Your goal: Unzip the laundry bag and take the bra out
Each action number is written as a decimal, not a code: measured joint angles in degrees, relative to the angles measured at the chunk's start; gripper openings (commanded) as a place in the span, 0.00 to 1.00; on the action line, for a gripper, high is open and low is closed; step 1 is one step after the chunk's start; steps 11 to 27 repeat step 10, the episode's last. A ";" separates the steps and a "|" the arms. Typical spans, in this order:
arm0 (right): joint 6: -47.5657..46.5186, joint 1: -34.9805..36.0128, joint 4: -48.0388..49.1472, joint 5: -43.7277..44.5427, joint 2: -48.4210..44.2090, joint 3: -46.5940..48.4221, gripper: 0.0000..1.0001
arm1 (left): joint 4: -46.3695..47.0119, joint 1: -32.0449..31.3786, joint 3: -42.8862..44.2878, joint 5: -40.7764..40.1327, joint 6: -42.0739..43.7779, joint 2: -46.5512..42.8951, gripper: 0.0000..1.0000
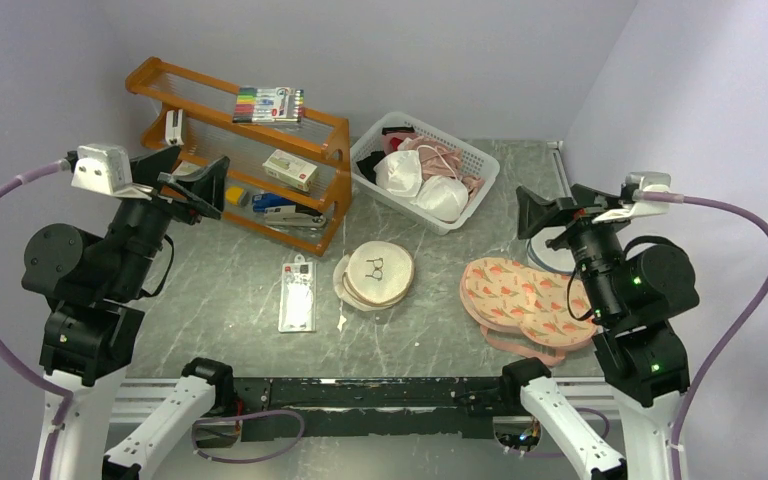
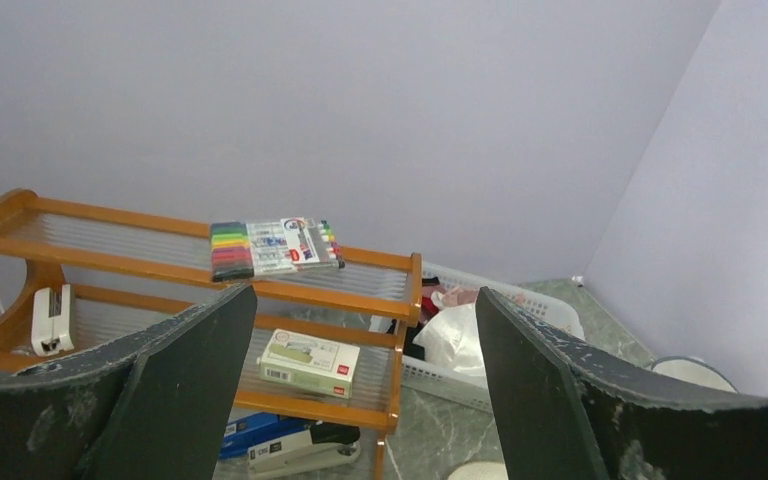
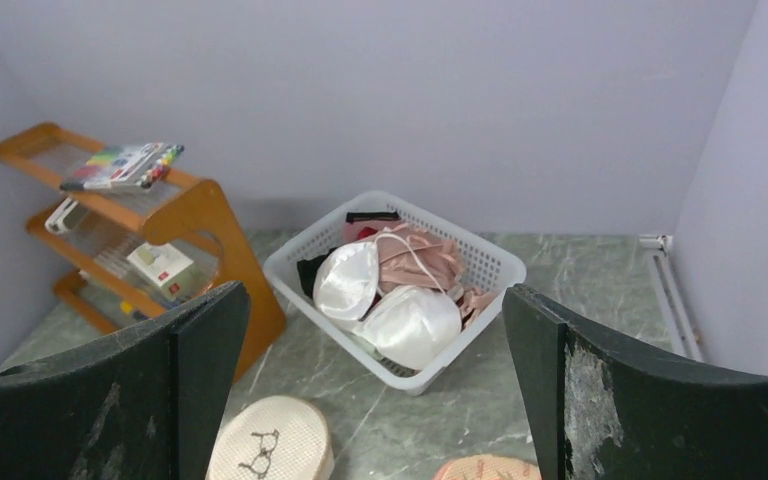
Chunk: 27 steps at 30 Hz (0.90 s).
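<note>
Status: the approach step has not begun. Neither arm is in contact with any item.

1. The left end effector (image 1: 192, 190) is raised above the left edge of the table (image 1: 220, 290). Its jaws stand wide apart and hold nothing. Its wrist view (image 2: 360, 300) faces the wooden rack (image 1: 250, 150) at the far left corner.
2. A flat white packet (image 1: 297, 293) lies just left of the task item.
3. The laundry bag (image 1: 375, 274) lies flat at the middle of the table, nearer the near edge than the far edge, emblem face up. The beige zip rim shows along its left side. The position of the zip pull cannot be read with confidence. The bag looks closed, so unzipping is judged outstanding.
4. A white basket (image 1: 463, 150) of garments stands at the far edge, well apart from the bag.
5. The peach patterned pads (image 1: 525, 300) lie near the right edge.
6. The right end effector (image 1: 540, 215) is raised above the right edge, jaws fully spread and empty. Its wrist view (image 3: 375, 300) shows the bag (image 3: 270, 450) below and ahead.

Next move, as judged: lower one end effector to pin the bag's rim. The other must locate and pinch the zip pull, which is small. The mesh is likely to slide or bunch if unpinned.
</note>
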 measured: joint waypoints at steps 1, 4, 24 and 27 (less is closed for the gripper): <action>0.15 0.00 0.17 0.74 -0.17 0.31 1.00 | -0.15 0.00 0.00 0.00 0.11 0.02 0.92; 0.63 0.00 0.39 2.36 0.76 0.46 1.00 | -1.33 0.00 -0.02 0.02 0.37 0.55 0.92; 1.79 0.00 0.04 4.72 3.30 -0.15 1.00 | -1.92 0.00 -1.05 0.13 0.74 0.92 0.92; 1.79 0.00 0.04 4.72 3.30 -0.15 1.00 | -1.92 0.00 -1.05 0.13 0.74 0.92 0.92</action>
